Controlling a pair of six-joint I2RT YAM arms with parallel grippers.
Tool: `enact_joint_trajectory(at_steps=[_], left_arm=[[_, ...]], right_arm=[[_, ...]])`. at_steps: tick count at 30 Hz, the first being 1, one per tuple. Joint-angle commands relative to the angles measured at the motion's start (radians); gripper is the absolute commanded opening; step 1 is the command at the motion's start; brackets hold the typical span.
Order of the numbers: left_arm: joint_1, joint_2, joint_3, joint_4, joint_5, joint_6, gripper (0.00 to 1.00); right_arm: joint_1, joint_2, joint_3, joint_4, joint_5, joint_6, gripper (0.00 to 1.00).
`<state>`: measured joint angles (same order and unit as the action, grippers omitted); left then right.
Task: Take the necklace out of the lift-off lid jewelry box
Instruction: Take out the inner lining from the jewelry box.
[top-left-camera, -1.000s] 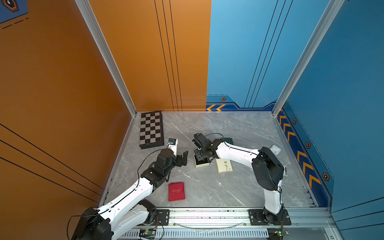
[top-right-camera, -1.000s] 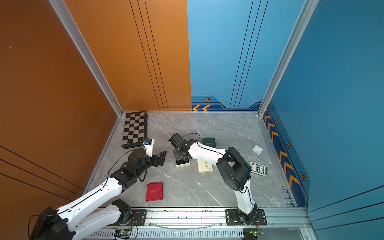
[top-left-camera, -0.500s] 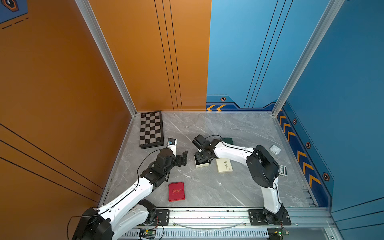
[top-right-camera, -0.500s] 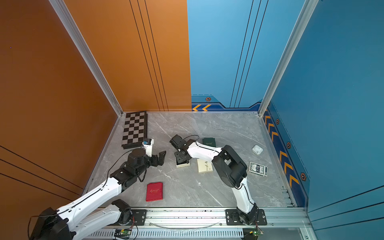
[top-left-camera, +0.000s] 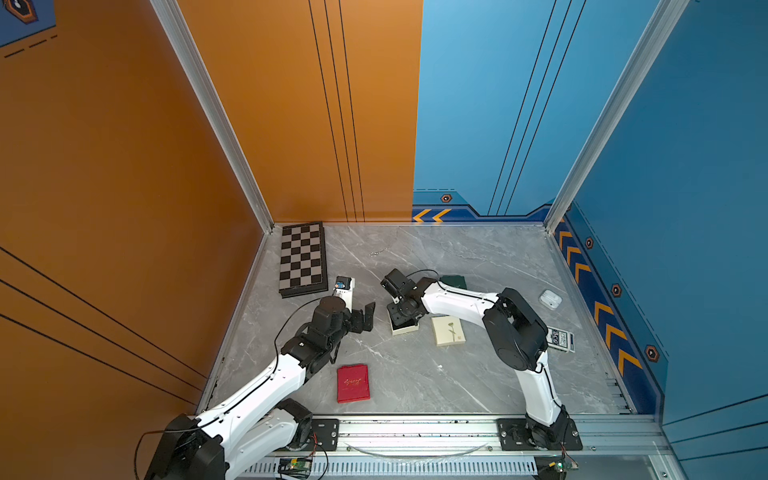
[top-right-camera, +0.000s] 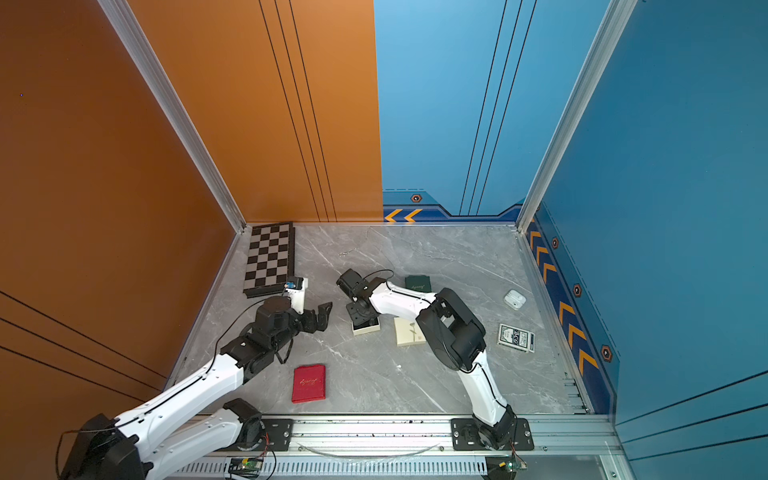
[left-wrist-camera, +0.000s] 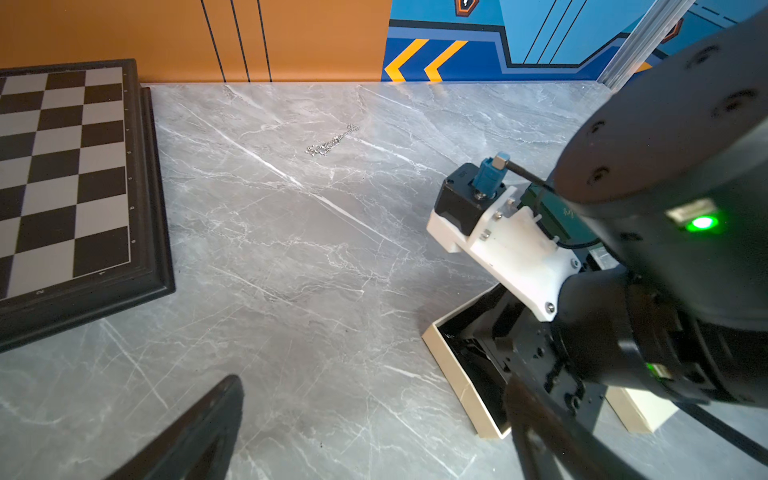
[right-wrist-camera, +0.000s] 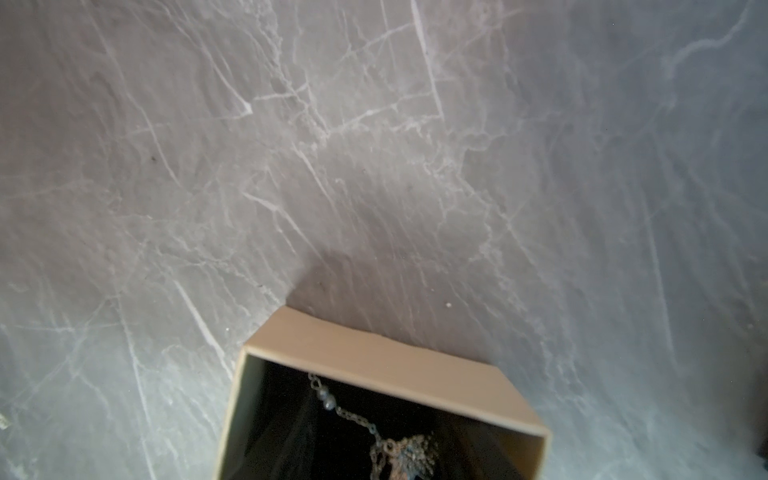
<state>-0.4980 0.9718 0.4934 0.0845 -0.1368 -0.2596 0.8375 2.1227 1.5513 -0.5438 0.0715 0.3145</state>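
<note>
1. Box (top-left-camera: 405, 331) sits mid-table with its lid off. Lid (top-left-camera: 448, 330) lies flat just beside it at 3 o'clock, a thin gap between them.
2. Necklace (right-wrist-camera: 403, 455) is inside the box, bunched on the black lining, with one strand running toward a wall. It shows only in the right wrist view.
3. Right end effector (top-left-camera: 402, 316) points down into the box, inside the rim. It is about half open, but its fingers are hidden, so I can't tell whether it grips the necklace.
4. Left end effector (top-left-camera: 366, 316) is spread wide and holds nothing. It's at 9 o'clock of the box, near but apart.
5. A loose chain (left-wrist-camera: 332, 141) lies on the table (top-left-camera: 415, 374) at 11 o'clock of the box, well apart from it and short of the back wall.
6. Edges:
   - Chessboard (top-left-camera: 302, 258) fills the 10 o'clock corner.
   - Green case (top-left-camera: 454, 281) is at 1 o'clock of the box, beside the right arm.
   - Earbud case (top-left-camera: 550, 298) and card deck (top-left-camera: 561, 340) sit near the 3 o'clock edge.
   - Red case (top-left-camera: 353, 383) is at 7 o'clock, toward the rail (top-left-camera: 415, 424).
7. Open room:
   - Bare table runs from the box to the rail at 6 o'clock, between the red case and the right arm.
   - A broad bare strip lies along the back wall from 12 to 2 o'clock.
</note>
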Motion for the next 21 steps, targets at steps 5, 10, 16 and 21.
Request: enact_joint_trajectory(at_steps=[5,10,16,21], left_arm=[[0.012,0.002,0.052,-0.044,0.031,-0.021,0.99],[0.013,-0.002,0.069,-0.066,0.044,-0.024,0.99],[0.015,-0.007,0.092,-0.101,0.054,-0.027,0.98],[0.016,0.0,0.105,-0.106,0.093,-0.029,0.98]], right_arm=[[-0.013,0.032,-0.012,-0.062,-0.03,0.006,0.14],[-0.018,-0.028,-0.008,-0.056,-0.03,0.004,0.08],[-0.023,-0.143,-0.008,-0.049,-0.012,0.005,0.07],[-0.025,-0.213,-0.013,-0.048,-0.007,0.0,0.07]])
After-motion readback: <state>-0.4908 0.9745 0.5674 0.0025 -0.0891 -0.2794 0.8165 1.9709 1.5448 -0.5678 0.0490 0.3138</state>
